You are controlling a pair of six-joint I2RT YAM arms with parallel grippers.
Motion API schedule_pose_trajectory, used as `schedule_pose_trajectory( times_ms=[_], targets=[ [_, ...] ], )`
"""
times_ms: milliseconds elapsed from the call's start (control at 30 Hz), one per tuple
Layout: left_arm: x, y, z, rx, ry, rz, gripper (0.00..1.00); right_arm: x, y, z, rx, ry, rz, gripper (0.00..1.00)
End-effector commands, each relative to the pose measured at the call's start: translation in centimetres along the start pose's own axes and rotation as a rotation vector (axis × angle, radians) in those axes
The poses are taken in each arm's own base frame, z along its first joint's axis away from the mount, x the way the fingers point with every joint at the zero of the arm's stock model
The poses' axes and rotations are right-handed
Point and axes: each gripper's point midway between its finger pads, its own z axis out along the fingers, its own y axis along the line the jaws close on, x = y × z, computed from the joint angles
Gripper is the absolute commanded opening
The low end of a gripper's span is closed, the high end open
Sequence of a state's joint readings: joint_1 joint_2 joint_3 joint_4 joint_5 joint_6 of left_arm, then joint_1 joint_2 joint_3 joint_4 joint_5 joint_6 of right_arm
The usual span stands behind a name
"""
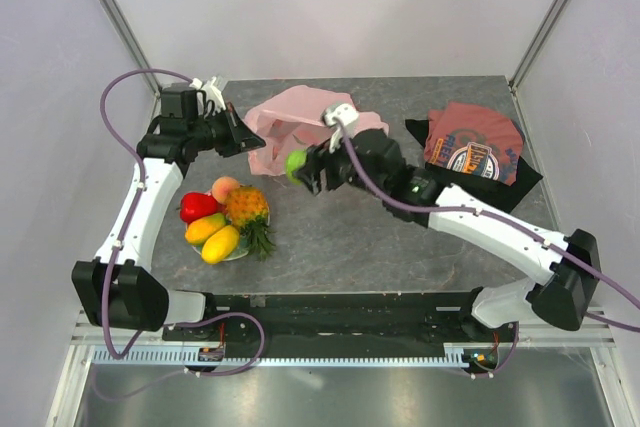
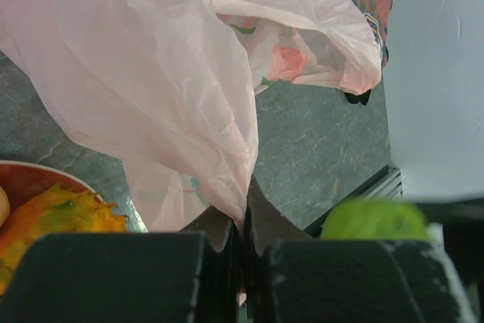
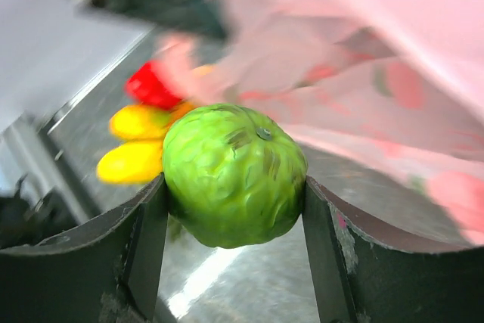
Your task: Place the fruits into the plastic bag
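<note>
1. The plate (image 2: 26, 179) sits on the near side of the left gripper (image 1: 243, 137), close below it. It holds the fruits not in hand: a red pepper (image 1: 197, 206), a peach (image 1: 226, 188), a pineapple (image 1: 247, 209) and two yellow mangoes (image 1: 212, 237).
2. The left gripper's fingers (image 2: 151, 277) are pressed together on an edge of the bag (image 1: 300, 117). A thin fold of film is pinched in the slit between them.
3. From that pinch the bag spreads away to the gripper's right, crumpled and translucent pink. It lies between the two grippers and a little beyond them.
4. The right gripper (image 1: 303, 167) is clamped on the green fruit (image 3: 234, 175), with one finger against each side. The fruit is clear of the table (image 1: 400, 237), just beside the bag's near edge. It points toward the left gripper, which is near but apart from it.
5. A folded red shirt (image 1: 475, 147) lies to the right of the right gripper, well apart from it and beyond that arm's forearm.
</note>
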State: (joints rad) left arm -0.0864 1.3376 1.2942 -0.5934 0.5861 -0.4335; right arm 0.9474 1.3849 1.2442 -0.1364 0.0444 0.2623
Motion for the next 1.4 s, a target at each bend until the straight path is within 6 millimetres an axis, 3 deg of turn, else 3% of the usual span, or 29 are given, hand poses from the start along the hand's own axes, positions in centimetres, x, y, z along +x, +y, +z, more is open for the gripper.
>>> schedule_pose_trajectory(
  times_ms=[0,33,133,300,333,367,533,700,933,1167,1367],
  targets=[
    [0.5,-1.3,-1.4,0.05,-0.027,0.018,0.01,-2.9,-3.5,-0.6,0.066,-0.048,0.109,0.38],
    [0.8,-1.3,-1.5,0.052,-0.023,0.019,0.02,-3.6,-3.7,-0.4,0.072,-0.054,0.108,0.38],
    [1.8,-1.1,-1.6,0.063,-0.018,0.019,0.02,-3.0,-5.1,0.6,0.113,-0.018,0.123,0.38],
    [2.3,-2.3,-2.4,0.108,-0.017,0.015,0.02,-1.1,-8.0,2.9,0.179,0.047,0.205,0.37],
    [2.4,-2.4,-2.5,0.113,-0.015,0.007,0.02,-1.6,-8.1,3.3,0.177,0.041,0.213,0.37],
    [2.4,-2.7,-2.6,0.118,-0.017,0.009,0.02,-0.6,-8.5,4.3,0.183,0.068,0.229,0.37],
    [2.4,-3.7,-3.0,0.159,-0.009,0.004,0.02,0.4,-9.0,7.8,0.193,0.094,0.271,0.35],
    [2.9,-4.0,-3.3,0.174,-0.003,-0.009,0.02,-1.1,-9.4,10.1,0.197,0.031,0.291,0.36],
    [3.5,-5.5,-4.2,0.233,0.021,-0.074,0.02,0.2,-11.6,13.3,0.275,-0.004,0.318,0.36],
    [4.0,-7.9,-5.5,0.33,0.063,-0.138,0.02,0.0,-13.9,13.9,0.372,-0.099,0.317,0.36],
    [2.9,-10.6,-7.0,0.443,0.065,-0.149,0.02,2.4,-16.4,13.6,0.491,-0.081,0.266,0.36]
  ],
)
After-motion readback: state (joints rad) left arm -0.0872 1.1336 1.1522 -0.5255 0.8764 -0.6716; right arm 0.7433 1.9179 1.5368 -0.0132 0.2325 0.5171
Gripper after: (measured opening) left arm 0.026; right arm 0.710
